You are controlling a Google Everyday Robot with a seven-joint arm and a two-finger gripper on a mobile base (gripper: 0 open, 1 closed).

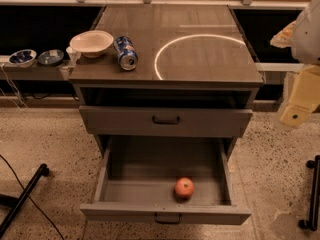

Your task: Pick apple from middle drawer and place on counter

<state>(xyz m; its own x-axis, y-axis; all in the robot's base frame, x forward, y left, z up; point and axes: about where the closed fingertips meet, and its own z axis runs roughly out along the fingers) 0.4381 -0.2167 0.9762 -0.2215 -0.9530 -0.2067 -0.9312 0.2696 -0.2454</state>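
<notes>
The pale cream gripper [299, 104] hangs at the right edge of view; its opening cannot be told. Well below it to the left, the small round red-orange apple [184, 187] lies near the front of the pulled-out grey middle drawer [165, 215]. Left of the gripper, the dark wood-grain counter [200, 59] bears a white bowl [91, 43] and what seems a blue can [125, 53].
</notes>
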